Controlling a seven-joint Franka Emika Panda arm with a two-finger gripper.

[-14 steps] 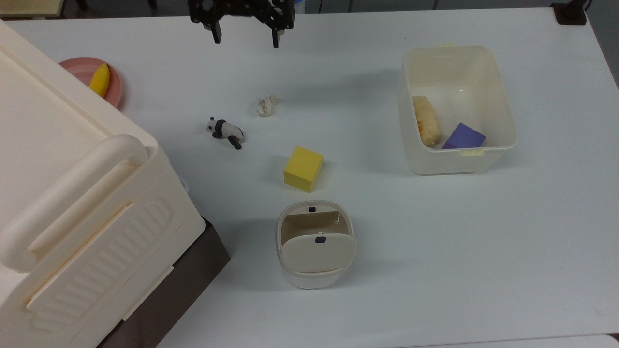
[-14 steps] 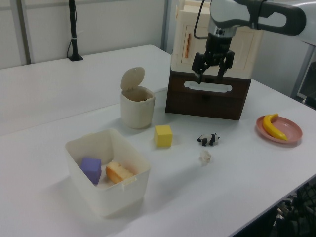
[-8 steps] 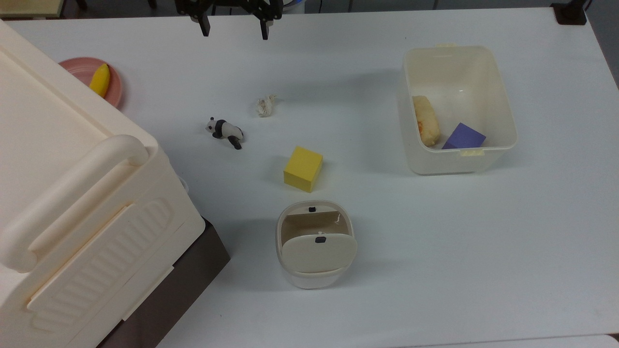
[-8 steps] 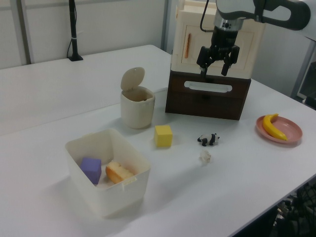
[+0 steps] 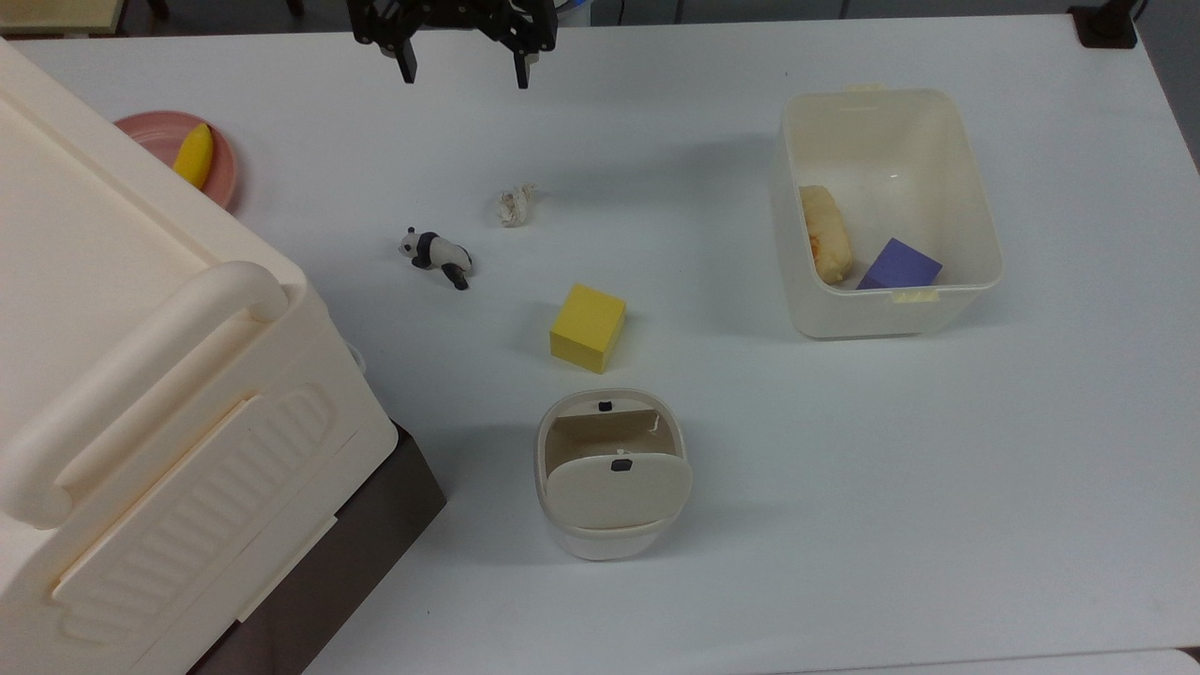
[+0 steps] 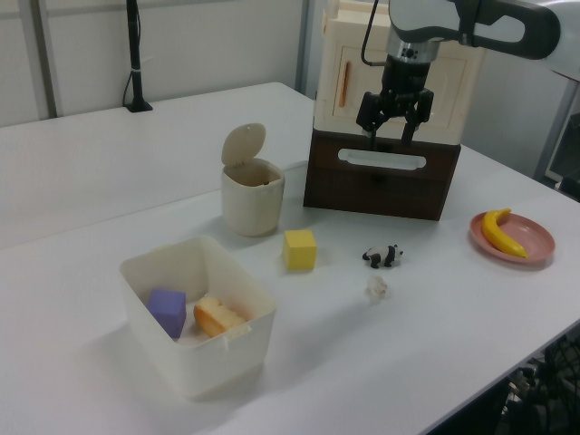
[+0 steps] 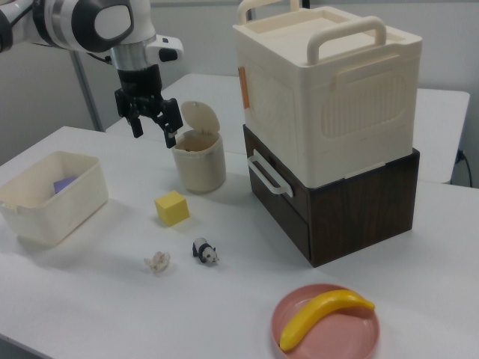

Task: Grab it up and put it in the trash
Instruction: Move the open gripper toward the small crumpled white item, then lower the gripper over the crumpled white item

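The paper wad lies on the table, the claw spread wide and empty above.

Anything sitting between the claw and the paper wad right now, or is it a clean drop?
In the top view, only bare white table lies between the open claw and the paper wad. The panda toy sits off to the top view's left.

A yellow cube sits between a panda toy and a translucent tub.

Paper wad between panda and tub, top view.
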